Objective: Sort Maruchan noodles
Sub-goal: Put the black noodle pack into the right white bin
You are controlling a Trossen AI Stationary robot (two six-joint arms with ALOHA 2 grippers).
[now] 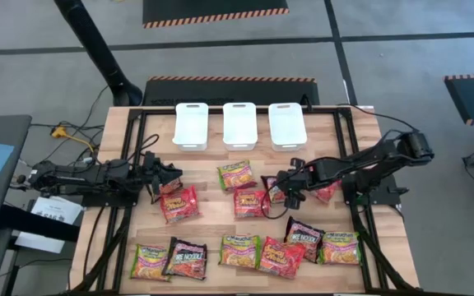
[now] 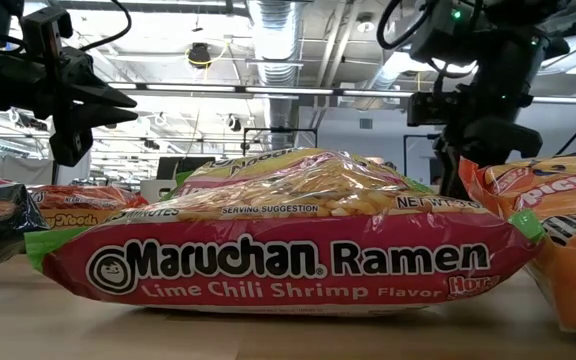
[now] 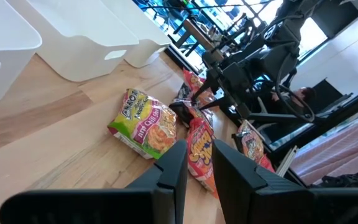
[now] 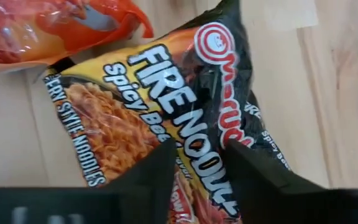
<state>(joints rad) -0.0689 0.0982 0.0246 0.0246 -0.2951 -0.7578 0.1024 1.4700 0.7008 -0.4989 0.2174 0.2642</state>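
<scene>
We see a worktop (image 1: 212, 226) of pale wood, matt, with visible grain and plank seams. The Maruchan noodles (image 2: 288, 235) sit in glossy, crinkled plastic film that catches highlights; the black Fire Noodle packet (image 4: 185, 118) shines likewise. The three white bins (image 1: 239, 125) look like smooth, satin plastic. The right gripper (image 4: 197, 165) fingers appear matt black.

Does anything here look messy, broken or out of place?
Nothing looks torn or spilled. The noodle packets just lie scattered at odd angles on the table, some overlapping, while the three white bins sit empty. The right end effector is down over a black Fire Noodle packet; whether it grips is unclear.
</scene>
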